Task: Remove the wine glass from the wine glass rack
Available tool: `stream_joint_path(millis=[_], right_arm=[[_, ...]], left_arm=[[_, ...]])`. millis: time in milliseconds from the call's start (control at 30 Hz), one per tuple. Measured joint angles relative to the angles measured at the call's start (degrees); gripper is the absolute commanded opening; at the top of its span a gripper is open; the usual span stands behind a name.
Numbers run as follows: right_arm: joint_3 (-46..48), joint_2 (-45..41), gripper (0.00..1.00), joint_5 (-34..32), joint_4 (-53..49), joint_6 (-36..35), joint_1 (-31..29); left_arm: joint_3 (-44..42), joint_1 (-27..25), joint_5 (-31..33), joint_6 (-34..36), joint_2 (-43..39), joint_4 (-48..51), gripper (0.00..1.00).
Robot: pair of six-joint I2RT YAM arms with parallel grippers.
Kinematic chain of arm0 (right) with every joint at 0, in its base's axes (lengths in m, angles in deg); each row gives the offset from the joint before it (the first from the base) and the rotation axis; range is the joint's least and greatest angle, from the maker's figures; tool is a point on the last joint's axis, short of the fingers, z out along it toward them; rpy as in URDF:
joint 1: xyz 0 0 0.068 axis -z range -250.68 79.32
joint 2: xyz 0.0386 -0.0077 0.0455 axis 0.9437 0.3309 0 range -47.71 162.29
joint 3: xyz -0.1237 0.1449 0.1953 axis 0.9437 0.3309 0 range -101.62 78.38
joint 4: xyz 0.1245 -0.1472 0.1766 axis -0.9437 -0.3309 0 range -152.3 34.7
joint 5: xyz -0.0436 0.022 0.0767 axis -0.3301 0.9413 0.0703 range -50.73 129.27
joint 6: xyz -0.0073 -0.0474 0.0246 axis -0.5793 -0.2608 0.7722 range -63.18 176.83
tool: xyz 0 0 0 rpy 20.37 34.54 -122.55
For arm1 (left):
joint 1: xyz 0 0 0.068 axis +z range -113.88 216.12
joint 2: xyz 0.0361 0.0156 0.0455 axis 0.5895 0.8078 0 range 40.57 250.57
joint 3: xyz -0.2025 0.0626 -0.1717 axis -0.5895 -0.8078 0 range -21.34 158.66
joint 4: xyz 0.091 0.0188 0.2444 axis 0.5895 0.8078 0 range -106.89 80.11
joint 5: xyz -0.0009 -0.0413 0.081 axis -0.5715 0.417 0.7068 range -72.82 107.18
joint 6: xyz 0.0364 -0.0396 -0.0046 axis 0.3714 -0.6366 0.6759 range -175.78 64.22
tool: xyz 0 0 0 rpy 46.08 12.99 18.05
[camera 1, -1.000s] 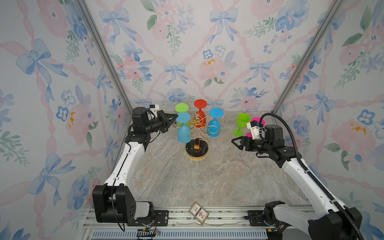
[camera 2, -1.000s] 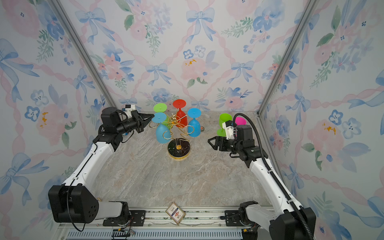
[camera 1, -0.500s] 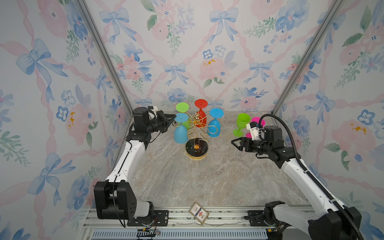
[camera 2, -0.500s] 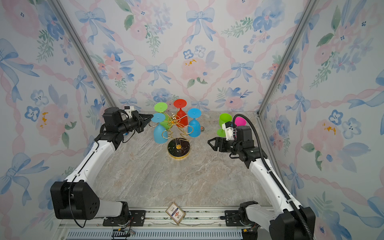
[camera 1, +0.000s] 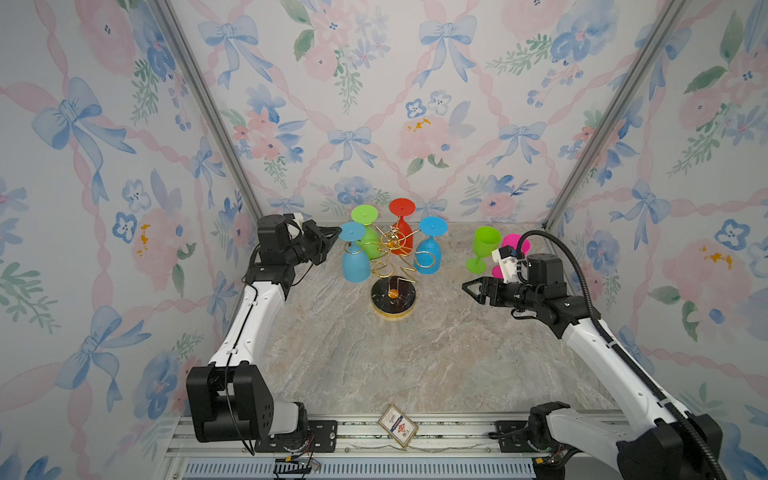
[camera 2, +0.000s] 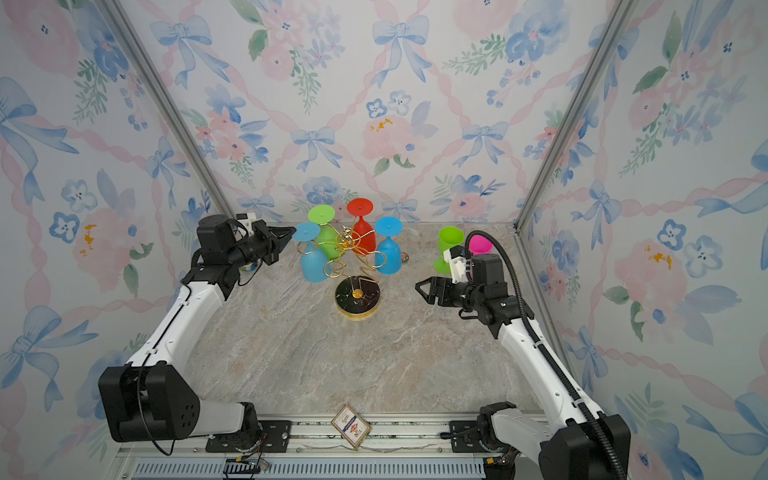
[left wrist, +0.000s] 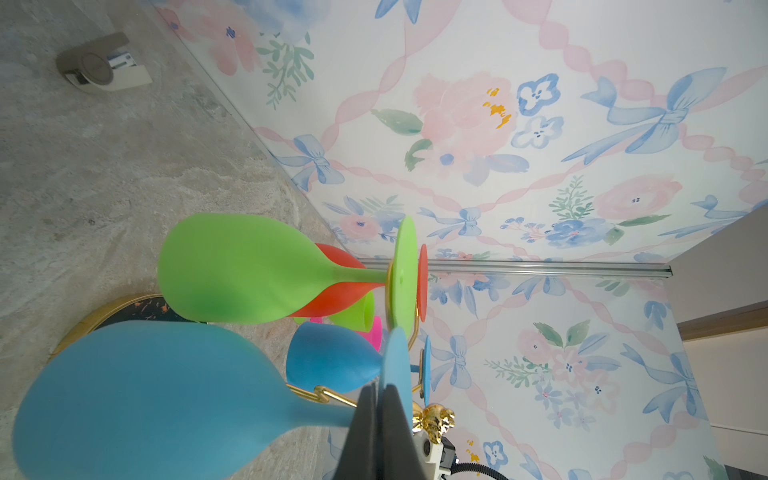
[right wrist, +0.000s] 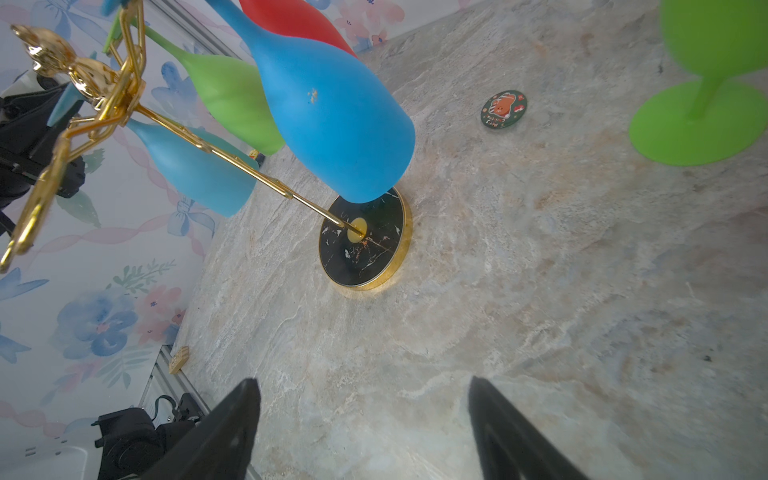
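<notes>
The gold wine glass rack (camera 1: 392, 245) stands on its round black base (camera 1: 393, 300) (camera 2: 357, 297) (right wrist: 365, 243) at the back middle. A light blue wine glass (camera 1: 355, 262) (camera 2: 313, 262) (left wrist: 145, 399) hangs upside down at the rack's left, a gold loop around its stem. My left gripper (camera 1: 337, 232) (camera 2: 293, 232) (left wrist: 380, 388) is shut on the rim of that glass's round foot. Green (camera 1: 370, 245), red (camera 1: 402, 241) and darker blue (camera 1: 428, 257) glasses also hang there. My right gripper (camera 1: 467, 286) (camera 2: 419, 286) (right wrist: 361, 382) stands open and empty to the rack's right.
A green glass (camera 1: 484, 245) stands upright at the back right, with a pink glass (camera 1: 513, 245) behind my right wrist. A small round green sticker (right wrist: 503, 109) lies near them. A grey and white object (left wrist: 102, 66) sits by the left wall. A card (camera 1: 397, 426) lies at the front edge.
My left gripper has drawn the light blue glass to the left, outward from the rack's centre. The right arm has not moved.
</notes>
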Motion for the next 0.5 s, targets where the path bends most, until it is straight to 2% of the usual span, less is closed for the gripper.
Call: stream_joint_path(millis=[267,500], right_arm=[[0.0,-0.4,0.81,0.0,0.0,0.0,0.0],[0.0,-0.5,0.81,0.0,-0.3,0.0,0.0]], left_arm=[[-5.3,2.2,-0.2,0.0,-5.9,0.0,0.0],[-11.5,6.3,-1.4,0.7,-13.5,0.2,0.0]])
